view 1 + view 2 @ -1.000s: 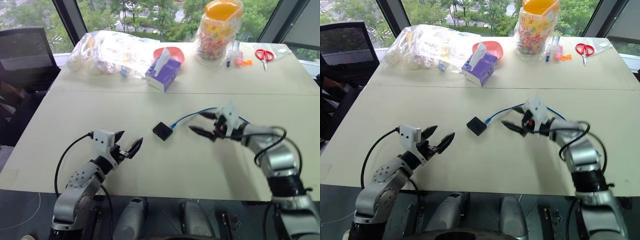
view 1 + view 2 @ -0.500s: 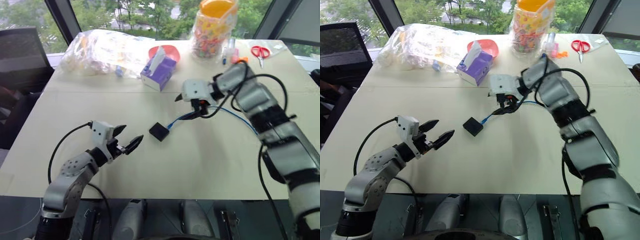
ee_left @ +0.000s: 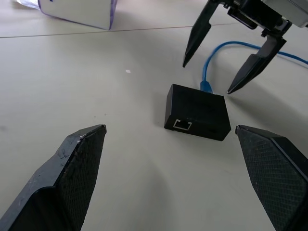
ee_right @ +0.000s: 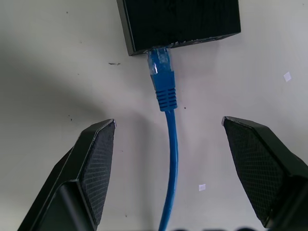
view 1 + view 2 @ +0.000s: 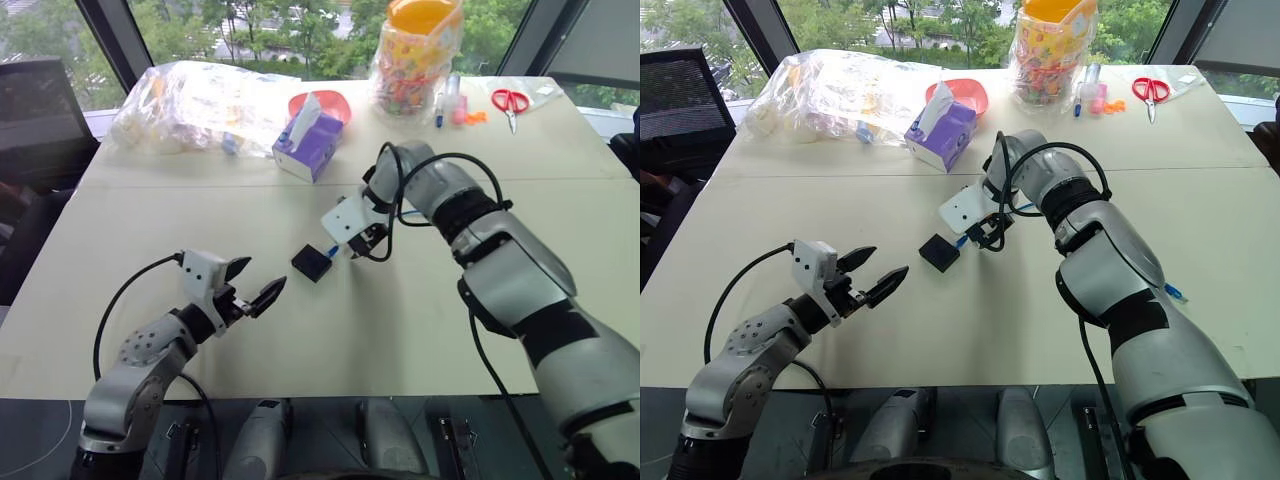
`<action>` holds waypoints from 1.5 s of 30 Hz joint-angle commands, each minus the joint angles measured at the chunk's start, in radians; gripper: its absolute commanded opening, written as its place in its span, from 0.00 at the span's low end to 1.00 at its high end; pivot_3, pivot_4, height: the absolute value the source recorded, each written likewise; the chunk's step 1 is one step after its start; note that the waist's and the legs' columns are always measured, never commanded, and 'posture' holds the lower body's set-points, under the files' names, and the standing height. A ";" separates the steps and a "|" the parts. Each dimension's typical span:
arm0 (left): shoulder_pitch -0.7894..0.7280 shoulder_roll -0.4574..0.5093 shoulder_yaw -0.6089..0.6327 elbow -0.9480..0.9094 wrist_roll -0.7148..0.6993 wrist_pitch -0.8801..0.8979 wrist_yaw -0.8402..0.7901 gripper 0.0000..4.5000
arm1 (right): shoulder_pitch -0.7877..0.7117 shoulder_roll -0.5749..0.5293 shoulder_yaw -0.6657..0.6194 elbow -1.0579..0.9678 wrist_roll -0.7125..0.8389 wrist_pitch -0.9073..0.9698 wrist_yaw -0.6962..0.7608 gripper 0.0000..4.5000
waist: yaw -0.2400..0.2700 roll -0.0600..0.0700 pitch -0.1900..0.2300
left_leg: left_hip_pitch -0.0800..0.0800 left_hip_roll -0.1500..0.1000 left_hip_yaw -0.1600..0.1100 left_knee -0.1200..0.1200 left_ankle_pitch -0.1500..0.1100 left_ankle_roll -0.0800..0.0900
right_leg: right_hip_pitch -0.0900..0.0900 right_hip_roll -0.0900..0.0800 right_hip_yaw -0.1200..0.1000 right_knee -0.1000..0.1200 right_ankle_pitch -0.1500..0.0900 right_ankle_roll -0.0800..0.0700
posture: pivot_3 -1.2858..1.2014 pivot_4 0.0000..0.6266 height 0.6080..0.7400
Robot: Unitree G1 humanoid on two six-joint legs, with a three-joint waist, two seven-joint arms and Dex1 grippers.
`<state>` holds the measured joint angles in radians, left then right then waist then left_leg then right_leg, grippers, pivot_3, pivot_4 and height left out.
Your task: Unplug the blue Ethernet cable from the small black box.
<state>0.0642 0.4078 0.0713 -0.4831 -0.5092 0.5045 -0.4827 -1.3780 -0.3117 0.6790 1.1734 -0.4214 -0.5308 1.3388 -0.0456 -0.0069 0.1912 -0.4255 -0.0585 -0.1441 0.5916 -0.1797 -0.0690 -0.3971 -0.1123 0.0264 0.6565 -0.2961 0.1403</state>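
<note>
Swinging in from the right side of the frame, the right gripper (image 4: pixel 168 168) has turned over and now points steeply down just beside the small black box (image 5: pixel 312 263), where a second ago it lay level and well to the right of it. Its fingers (image 3: pixel 196 33) stand wide apart and hold nothing. In the right wrist view they straddle the blue Ethernet cable (image 4: pixel 171 144), whose plug (image 4: pixel 160 67) is still seated in the side of the box at the top of that frame.

The left gripper (image 5: pixel 255 285) has barely shifted; it hangs at the lower left of the head view, fully open and empty, aimed at the box from a short way off.

The step in hand looks like the approach to the plug: the cable is not yet gripped and not yet out. The next move probably calls for lowering the right fingers onto the blue boot just behind the plug, closing, and drawing straight away from the box. The box is light and may slide with the cable, so the left gripper may need to pin it.

Open table (image 5: pixel 400 330) surrounds the box on every side. The tissue box (image 5: pixel 310 150) sits well apart toward the top of the frame, and the near table edge is well clear too.
</note>
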 commanded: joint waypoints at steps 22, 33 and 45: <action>0.038 0.084 0.008 -0.073 0.012 -0.019 -0.050 1.00 | -0.043 0.106 -0.044 0.091 -0.079 0.027 -0.052 0.01 | -0.001 0.000 0.000 | 0.006 0.004 -0.001 0.000 0.004 -0.006 | 0.000 0.005 0.001 0.008 0.001 -0.005 | 0.52 0.24 0.90; -0.150 0.082 0.155 -0.040 -0.198 0.117 -0.001 1.00 | 0.088 0.011 -0.245 -0.065 0.070 -0.164 -0.341 0.01 | 0.002 -0.001 0.000 | 0.006 0.007 -0.003 0.000 0.005 -0.008 | 0.001 0.010 0.002 0.008 0.002 -0.007 | 0.52 0.24 0.90; -0.322 0.087 0.057 0.077 -0.214 0.189 -0.080 1.00 | 0.598 -0.116 -0.400 -0.676 -0.076 -0.226 -0.890 0.01 | -0.003 -0.001 0.000 | 0.006 0.008 -0.001 0.000 0.006 -0.009 | 0.000 0.010 0.003 0.009 0.003 -0.008 | 0.52 0.24 0.90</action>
<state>-0.2478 0.4888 0.1279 -0.4006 -0.7093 0.6931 -0.5489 -0.7720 -0.4319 0.3060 0.5838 -0.4786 -0.7673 0.5163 -0.0490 -0.0080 0.1910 -0.4190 -0.0501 -0.1452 0.5919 -0.1732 -0.0784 -0.3967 -0.1018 0.0292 0.6658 -0.2929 0.1326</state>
